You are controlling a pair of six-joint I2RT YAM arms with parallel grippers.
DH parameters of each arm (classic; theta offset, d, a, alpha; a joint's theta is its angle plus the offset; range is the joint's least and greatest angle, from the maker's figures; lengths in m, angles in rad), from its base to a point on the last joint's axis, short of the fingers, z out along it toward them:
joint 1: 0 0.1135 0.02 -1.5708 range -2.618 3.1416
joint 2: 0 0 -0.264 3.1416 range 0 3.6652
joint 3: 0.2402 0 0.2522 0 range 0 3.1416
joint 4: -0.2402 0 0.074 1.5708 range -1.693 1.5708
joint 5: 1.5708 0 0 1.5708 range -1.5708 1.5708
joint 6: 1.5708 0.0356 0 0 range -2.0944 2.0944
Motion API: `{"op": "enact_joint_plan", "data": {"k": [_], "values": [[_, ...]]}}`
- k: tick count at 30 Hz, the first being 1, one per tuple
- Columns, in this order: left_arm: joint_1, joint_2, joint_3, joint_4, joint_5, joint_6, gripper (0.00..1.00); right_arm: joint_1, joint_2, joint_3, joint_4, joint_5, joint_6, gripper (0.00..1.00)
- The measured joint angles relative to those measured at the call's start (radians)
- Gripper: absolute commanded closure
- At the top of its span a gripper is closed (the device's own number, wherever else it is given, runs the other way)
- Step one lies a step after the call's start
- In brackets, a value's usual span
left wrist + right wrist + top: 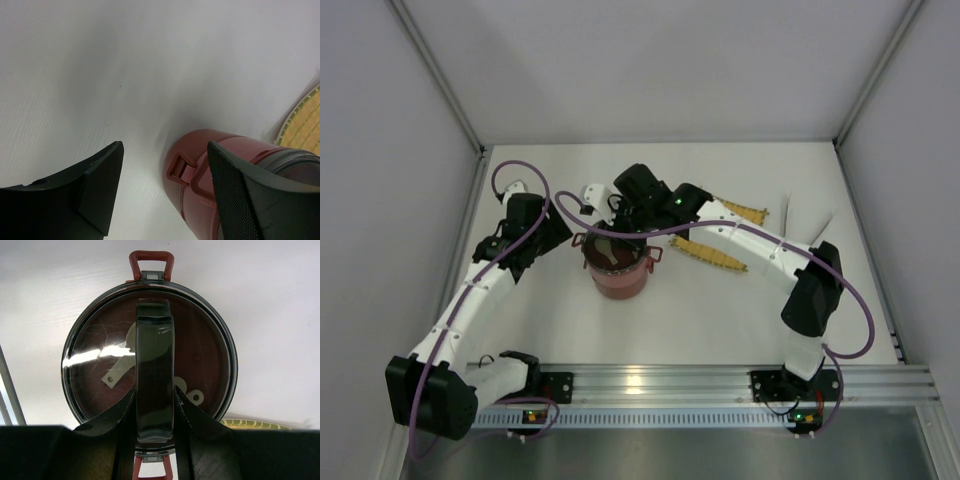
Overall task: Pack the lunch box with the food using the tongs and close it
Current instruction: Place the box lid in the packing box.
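Note:
The dark-red lunch box (618, 275) stands stacked at mid-table with its grey domed lid (200, 350) on top. My right gripper (623, 232) hangs over it, shut on the lid's dark handle (155, 355), one finger on each side (155, 395). Cream spoon-shaped pieces (117, 371) show through the lid. My left gripper (555, 232) is open just left of the box, nothing between its fingers (165, 150); the box's red side and clasp (180, 167) lie by the right finger. The pale tongs (787, 215) lie at the right, partly behind the right arm. No food shows.
A yellow woven mat (715, 252) lies right of the lunch box under the right arm, its edge (305, 120) also in the left wrist view. White walls close the table on three sides. The aluminium rail (650, 380) runs along the near edge.

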Motion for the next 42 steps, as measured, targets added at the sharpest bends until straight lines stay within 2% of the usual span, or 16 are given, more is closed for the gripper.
{"op": "enact_joint_plan", "data": {"k": [42], "values": [[0.000, -0.001, 0.003, -0.045, 0.006, 0.011, 0.27, -0.004, -0.001, 0.012, -0.043, -0.029, -0.076, 1.00]]}}
